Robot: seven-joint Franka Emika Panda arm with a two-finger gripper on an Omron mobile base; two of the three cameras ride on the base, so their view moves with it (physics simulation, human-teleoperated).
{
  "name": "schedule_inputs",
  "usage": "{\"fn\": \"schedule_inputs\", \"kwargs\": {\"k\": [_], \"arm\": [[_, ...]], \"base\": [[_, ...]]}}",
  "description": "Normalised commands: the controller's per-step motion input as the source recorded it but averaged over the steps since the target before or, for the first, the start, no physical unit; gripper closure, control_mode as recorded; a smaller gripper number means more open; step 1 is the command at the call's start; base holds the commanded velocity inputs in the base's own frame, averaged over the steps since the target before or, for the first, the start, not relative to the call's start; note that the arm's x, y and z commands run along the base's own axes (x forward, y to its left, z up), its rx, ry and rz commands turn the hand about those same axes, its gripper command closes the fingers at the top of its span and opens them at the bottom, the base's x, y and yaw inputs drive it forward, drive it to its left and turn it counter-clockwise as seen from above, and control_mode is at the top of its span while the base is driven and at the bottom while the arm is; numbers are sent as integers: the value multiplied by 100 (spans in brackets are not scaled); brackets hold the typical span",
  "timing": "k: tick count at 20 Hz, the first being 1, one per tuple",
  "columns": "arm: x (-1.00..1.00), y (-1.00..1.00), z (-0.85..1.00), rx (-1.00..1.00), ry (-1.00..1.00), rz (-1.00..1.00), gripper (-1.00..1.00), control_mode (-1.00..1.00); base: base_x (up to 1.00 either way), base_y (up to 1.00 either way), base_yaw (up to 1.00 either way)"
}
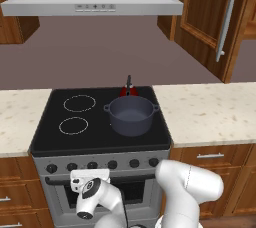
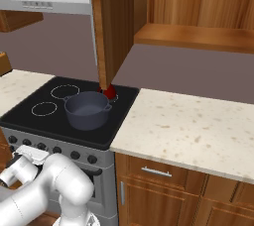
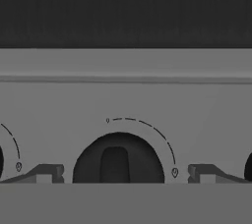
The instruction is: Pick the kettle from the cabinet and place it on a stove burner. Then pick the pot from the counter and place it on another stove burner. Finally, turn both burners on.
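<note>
Round dark blue-grey pot (image 1: 131,115): set on black glass cooktop (image 1: 60,142), front right. Small glossy red kettle (image 1: 128,91): directly behind pot, mostly hidden. Placements judged done; both burners yet to switch on. Two-finger gripper (image 3: 125,175): jaws spread wide, empty, straddling black round stove knob (image 3: 117,161).

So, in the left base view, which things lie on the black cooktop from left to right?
Small white circle outline → round dark blue-grey pot. The larger white circle outline and the glossy red kettle overlap these in left-right position, so I leave them out.
</note>
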Motion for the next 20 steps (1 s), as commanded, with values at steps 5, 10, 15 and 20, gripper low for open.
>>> {"fn": "schedule_inputs", "kwargs": {"k": [5,10,15,20], "arm": [[1,1,0,0,0,0,100,-100],[3,1,0,0,0,0,100,-100],[1,0,0,0,0,0,100,-100],[0,0,0,-6,0,0,100,-100]], "base": [[0,0,0],[0,0,0],[0,0,0],[0,0,0]]}}
